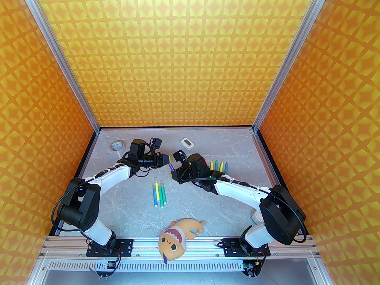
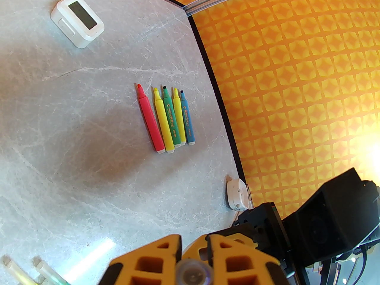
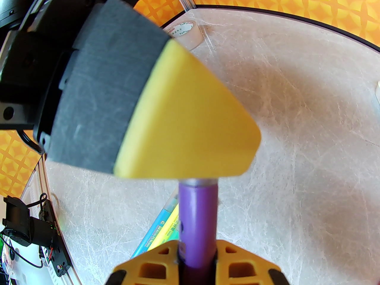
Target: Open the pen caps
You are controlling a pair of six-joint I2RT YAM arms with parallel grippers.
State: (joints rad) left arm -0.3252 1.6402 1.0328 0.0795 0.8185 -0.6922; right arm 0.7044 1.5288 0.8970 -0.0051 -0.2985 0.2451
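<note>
Above the table's middle, my right gripper (image 1: 175,171) (image 3: 196,249) is shut on a purple pen (image 1: 171,167) (image 3: 197,218). The pen's pale cap (image 3: 198,183) (image 2: 193,273) is pinched in my left gripper (image 1: 168,159) (image 2: 193,241), which is shut on it; one of its yellow fingers (image 3: 190,123) hides most of the cap. Four capped pens (image 1: 158,192) lie side by side at the table's centre, and their whitish caps (image 2: 41,268) point toward the back. Several uncapped pens (image 1: 218,165) (image 2: 166,120) lie in a row at the right.
A white timer (image 1: 187,142) (image 2: 77,21) and a tape roll (image 1: 117,145) (image 3: 185,31) sit near the back edge. A plush fish toy (image 1: 178,237) lies at the front rail. A small white device (image 2: 237,194) sits by the right wall.
</note>
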